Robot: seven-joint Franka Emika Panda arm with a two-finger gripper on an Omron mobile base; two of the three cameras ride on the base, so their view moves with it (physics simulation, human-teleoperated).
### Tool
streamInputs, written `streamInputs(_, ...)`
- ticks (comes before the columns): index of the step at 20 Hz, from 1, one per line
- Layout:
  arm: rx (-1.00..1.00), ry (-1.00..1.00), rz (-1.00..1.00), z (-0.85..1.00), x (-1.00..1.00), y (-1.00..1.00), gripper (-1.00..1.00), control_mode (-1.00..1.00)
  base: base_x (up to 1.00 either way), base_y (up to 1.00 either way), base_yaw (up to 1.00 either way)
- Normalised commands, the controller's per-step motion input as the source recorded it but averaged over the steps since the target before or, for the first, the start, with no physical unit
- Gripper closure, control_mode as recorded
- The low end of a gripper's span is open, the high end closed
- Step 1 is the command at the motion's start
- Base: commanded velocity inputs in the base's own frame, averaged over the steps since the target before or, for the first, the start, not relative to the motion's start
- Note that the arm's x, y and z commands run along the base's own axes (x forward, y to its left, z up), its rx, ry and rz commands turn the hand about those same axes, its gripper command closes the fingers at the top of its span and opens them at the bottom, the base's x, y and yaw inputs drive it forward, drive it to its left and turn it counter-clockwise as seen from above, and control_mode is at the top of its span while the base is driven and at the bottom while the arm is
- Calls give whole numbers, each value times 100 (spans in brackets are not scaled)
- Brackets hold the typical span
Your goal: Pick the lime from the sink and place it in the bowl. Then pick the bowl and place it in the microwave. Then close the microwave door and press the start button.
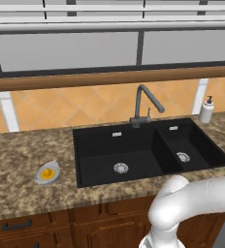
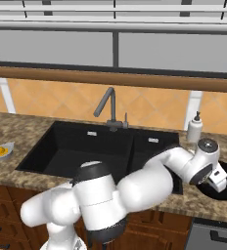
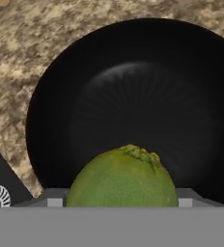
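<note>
Green lime (image 3: pixel 122 177) clamped in pincer (image 3: pixel 122 200), jaws narrowed on it, above black bowl (image 3: pixel 133 96).

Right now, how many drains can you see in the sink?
2: one steel drain in the wide left basin of the sink, another drain in the narrow right basin. None seems hidden.

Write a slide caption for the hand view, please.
Gripper holds the yellow-green lime above the round black bowl.

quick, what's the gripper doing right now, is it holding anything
Gripper: shut on the lime, held over the black bowl on the counter right of the sink.
</note>
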Motion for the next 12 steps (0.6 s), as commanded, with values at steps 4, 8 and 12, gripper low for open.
streamInputs(4, 4, -1, 0, -26, 0, -21, 100, -100, 0, 0, 0)
streamInputs(8, 0, 0, 0, -7, 1, -2, -100, -100, 0, 0, 0)
streamInputs(12, 0, 0, 0, 6, 27, 0, -100, -100, 0, 0, 0)
